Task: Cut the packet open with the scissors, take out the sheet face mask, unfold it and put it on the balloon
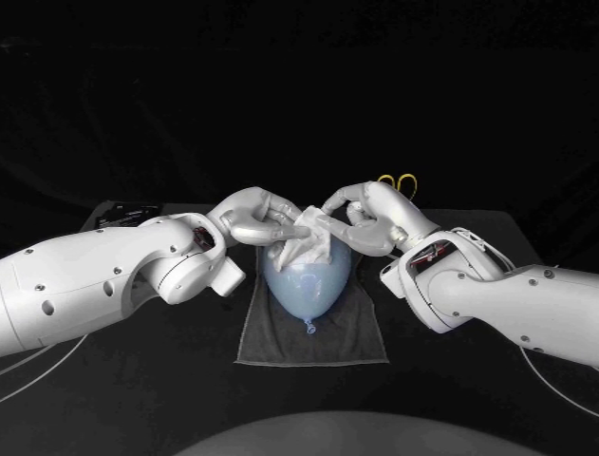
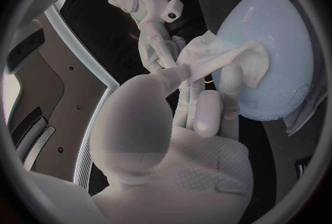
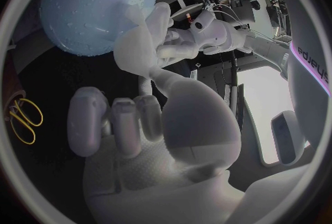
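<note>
Okay, from where I'm driving this looks like the unfold-and-drape bit. The mask (image 1: 304, 242) is out and bunched up, hanging between both hands over the 12 o'clock end of the balloon (image 1: 306, 280). The balloon lies on a grey towel (image 1: 265, 332) in the middle of the surface (image 1: 135, 380), knot pointing to 6 o'clock.

The left robot hand (image 1: 252, 220) is at the mask's 10 o'clock with its fingers closed on an edge of the sheet. In the left wrist view its lower fingers seem to touch the balloon's skin. The right robot hand (image 1: 358, 214) is at 2 o'clock, pinching the top corner between thumb and a finger, with the rest of its fingers curled in below. So neither hand is open, both have hold of the mask.

How I'd play it: ease the hands apart toward 9 and 3 so the folds open, slowly, because a wet sheet like this probably tears or sticks to itself. I'd get the sheet flat in the air first, then lower it. Light touch only, since the balloon can likely roll off the towel if I lean on one side.

The scissors (image 1: 398, 180) sit at 1 o'clock beyond the right robot hand, well clear, so I'm leaving them alone.
</note>
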You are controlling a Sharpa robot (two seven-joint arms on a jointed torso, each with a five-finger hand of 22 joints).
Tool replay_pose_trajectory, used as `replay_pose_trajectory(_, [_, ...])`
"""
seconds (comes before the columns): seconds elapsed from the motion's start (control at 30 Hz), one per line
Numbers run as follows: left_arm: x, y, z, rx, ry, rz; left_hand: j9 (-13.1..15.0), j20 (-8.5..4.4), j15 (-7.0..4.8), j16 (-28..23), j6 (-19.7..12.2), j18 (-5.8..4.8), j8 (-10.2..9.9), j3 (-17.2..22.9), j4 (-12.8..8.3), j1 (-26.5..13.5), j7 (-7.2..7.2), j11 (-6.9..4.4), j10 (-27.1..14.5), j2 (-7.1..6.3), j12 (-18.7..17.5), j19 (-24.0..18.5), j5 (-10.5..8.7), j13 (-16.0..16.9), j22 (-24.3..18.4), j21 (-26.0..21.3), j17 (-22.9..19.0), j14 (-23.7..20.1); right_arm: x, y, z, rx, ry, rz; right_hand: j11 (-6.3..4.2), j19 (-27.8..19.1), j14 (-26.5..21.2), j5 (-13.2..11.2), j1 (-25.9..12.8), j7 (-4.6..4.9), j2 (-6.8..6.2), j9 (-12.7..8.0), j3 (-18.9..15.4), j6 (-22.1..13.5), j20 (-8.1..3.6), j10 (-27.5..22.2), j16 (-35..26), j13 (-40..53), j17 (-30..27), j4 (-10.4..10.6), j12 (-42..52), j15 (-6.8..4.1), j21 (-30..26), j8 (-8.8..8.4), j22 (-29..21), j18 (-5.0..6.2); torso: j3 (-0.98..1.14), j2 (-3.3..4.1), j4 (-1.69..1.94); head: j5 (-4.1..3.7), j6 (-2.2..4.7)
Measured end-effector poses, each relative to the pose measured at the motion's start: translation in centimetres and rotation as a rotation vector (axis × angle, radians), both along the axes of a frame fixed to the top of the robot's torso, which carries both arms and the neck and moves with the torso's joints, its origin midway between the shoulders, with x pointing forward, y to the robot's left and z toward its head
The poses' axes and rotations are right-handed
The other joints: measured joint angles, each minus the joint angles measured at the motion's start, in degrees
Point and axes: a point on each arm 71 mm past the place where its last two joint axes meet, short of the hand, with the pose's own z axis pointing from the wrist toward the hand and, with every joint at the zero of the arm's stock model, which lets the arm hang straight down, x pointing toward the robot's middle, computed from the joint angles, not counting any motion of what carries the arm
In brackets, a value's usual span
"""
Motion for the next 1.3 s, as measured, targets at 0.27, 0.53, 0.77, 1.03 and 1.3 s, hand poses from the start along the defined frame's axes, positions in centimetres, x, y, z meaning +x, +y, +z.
replay_pose_trajectory(0.27, [0.18, 0.11, -0.03, 0.011, -0.004, 0.038, 0.0, -1.52, -1.96, 1.41, 4.69, -1.08, 5.41, -3.99, 0.79, -2.7, -3.22, -2.49, 4.92, -4.27, 3.96, 3.76, -0.19, 1.76, 4.58, 2.83, 7.49, 3.6, -0.02, 0.13, -0.03, -0.002, 0.004, 0.008, 0.0, 0.15, 0.0, 0.0, -0.01, 0.0, 0.01, -0.01, 0.0, 0.0, -0.15, 0.0, 0.0, 0.0, 0.0, 0.0, -0.01, 0.0, 0.0, -0.01, 0.02, 0.0, -0.02, 0.01, 0.01, 0.19, 0.0])
replay_pose_trajectory(0.53, [0.35, 0.25, -0.09, 0.028, -0.009, 0.068, 0.03, -2.45, -3.15, 1.79, 7.59, -1.97, 9.23, -7.61, 3.4, -4.29, -4.69, -3.78, 6.41, -5.65, 8.47, 5.92, -0.19, 4.36, 7.0, 4.42, 9.71, 4.8, -0.03, 0.18, -0.04, -0.003, 0.006, 0.012, 0.0, 0.15, 0.0, 0.0, -0.02, 0.0, 0.01, -0.03, 0.0, 0.0, -0.15, 0.0, -0.04, 0.0, -0.04, 0.0, -0.03, 0.0, 0.0, -0.01, 0.02, 0.0, -0.02, 0.02, 0.0, 0.29, -0.05])
replay_pose_trajectory(0.77, [0.31, 0.24, -0.08, 0.038, -0.015, 0.067, 3.1, -2.55, -2.59, 0.86, 4.33, -1.98, 8.09, -7.45, 7.9, -5.4, -3.97, -2.82, 2.56, -1.49, 6.68, 3.24, -0.2, 3.68, 2.77, 1.47, 5.03, 3.01, -0.01, 0.14, -0.06, -0.003, 0.007, 0.011, 0.0, 0.13, 0.0, 0.0, -0.02, 0.0, 0.01, -0.07, 0.0, 0.0, -0.14, 0.0, -0.06, 0.0, -0.05, 0.0, -0.04, 0.0, -0.01, 0.05, 0.0, 0.0, -0.02, 0.02, -0.02, 0.23, -0.02])
replay_pose_trajectory(1.03, [0.07, -0.06, -0.05, 0.043, -0.014, 0.036, 1.49, -0.68, 0.87, -1.93, -4.55, -0.96, 3.27, -3.08, 7.44, 0.98, 0.82, 1.32, -5.47, 5.11, -0.06, -4.1, -0.68, 0.68, -7.0, -5.61, -5.99, -2.53, 0.01, 0.04, -0.07, -0.004, 0.008, 0.009, 0.0, 0.12, 0.0, 0.0, -0.02, 0.01, 0.01, -0.07, 0.0, -0.01, -0.13, 0.0, 0.0, 0.0, -0.04, 0.0, -0.15, 0.0, -0.01, 0.18, -0.02, 0.0, -0.05, 0.02, 0.0, 0.07, -0.04])
replay_pose_trajectory(1.3, [-0.09, -0.16, -0.13, 0.034, 0.006, 0.006, 0.84, 1.43, 2.71, -2.49, -6.1, -0.08, 0.88, 2.92, 5.06, 3.21, 2.37, 3.02, -6.48, 5.79, -0.99, -6.6, -0.46, 0.07, -7.93, -6.46, -10.17, -6.0, 0.03, -0.06, -0.08, -0.005, 0.009, 0.006, 0.0, 0.11, 0.0, 0.0, -0.02, 0.01, 0.01, -0.07, -0.01, -0.01, -0.12, 0.0, 0.0, 0.0, 0.0, 0.34, -0.16, 0.0, -0.27, 0.18, 0.0, 0.0, -0.06, 0.02, 0.01, -0.01, -0.05])
